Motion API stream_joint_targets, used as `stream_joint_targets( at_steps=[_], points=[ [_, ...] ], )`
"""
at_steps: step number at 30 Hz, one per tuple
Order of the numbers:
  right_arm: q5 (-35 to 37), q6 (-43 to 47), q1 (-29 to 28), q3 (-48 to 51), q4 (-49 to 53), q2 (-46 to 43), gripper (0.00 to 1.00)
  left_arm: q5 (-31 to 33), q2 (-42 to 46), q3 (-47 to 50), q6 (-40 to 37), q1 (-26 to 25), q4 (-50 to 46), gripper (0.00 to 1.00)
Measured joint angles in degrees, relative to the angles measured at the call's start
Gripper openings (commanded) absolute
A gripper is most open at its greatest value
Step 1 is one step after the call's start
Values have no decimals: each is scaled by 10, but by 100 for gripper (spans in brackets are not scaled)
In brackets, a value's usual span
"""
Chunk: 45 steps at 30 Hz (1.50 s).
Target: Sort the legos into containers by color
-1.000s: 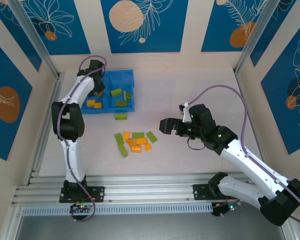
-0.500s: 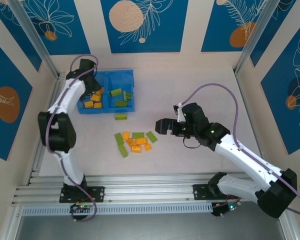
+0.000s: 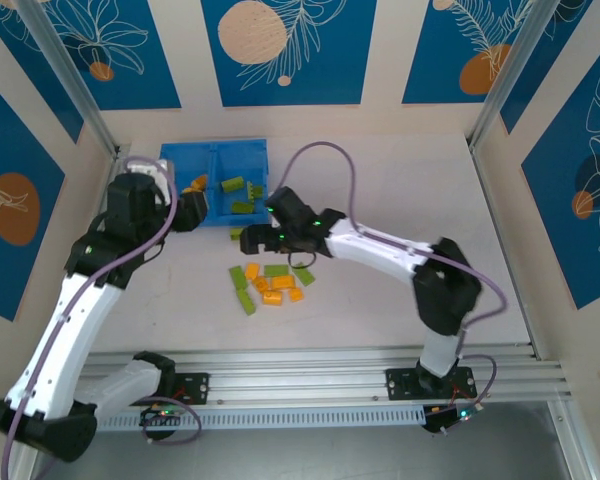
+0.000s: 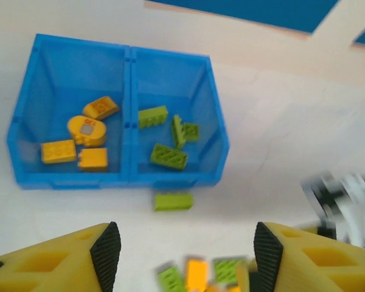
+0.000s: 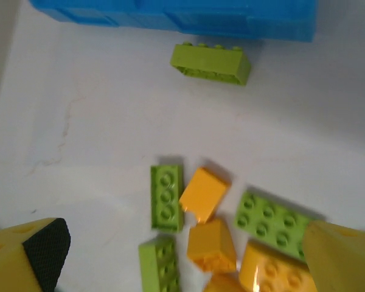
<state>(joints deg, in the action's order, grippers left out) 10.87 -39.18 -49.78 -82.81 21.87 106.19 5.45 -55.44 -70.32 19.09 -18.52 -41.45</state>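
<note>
The blue bin (image 4: 67,179) is sitting at the far left of the table (image 3: 380,180). Four orange bricks (image 4: 86,129) are lying in its left compartment and four green bricks (image 4: 168,156) in its right one, on either side of the divider wall. A lone green brick (image 4: 173,201) is lying on the table just outside the bin's near wall, in front of the green side.

Nearer the arms, a loose pile (image 3: 270,283) of mixed orange and green bricks is waiting on the table, packed close together, several of them touching.

The left gripper (image 4: 184,255) is hanging just on the near side of the bin, its jaws spread wide and gripping nothing. The right gripper (image 5: 188,249) is reaching across from the other side and hovering between the bin and the pile, close to the lone green brick (image 5: 211,62). Its jaws are also gaping wide and carrying nothing, with the far bricks of the pile showing beneath them in its wrist view.
</note>
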Motion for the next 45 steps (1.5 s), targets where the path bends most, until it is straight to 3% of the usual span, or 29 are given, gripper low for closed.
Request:
stream_joint_targets(
  at_steps=[4,8,17,23,25,31,39,42,45],
  points=[
    [55,0,-14,-118,17,127,100,0,63,71,-59,0,-28,77],
    [101,4,-21,-206,32,220,100,10,97,134,-82,0,-31,100],
    [156,34,-22,-291,31,322,99,27,102,166,-92,0,-23,100],
    [162,41,-22,-348,31,357,75,27,103,172,-92,0,-23,100],
    [162,40,-22,-350,32,360,68,27,103,173,-92,0,-23,100],
    [168,37,-23,-332,28,348,61,27,103,176,-92,1,-23,100],
    [167,63,-28,-158,8,178,58,25,107,177,-92,5,-21,100],
    [175,110,-28,-165,-33,134,58,25,118,180,-92,10,-15,100],
    [179,170,-23,-227,-60,146,58,25,126,181,-92,13,-14,100]
  ],
)
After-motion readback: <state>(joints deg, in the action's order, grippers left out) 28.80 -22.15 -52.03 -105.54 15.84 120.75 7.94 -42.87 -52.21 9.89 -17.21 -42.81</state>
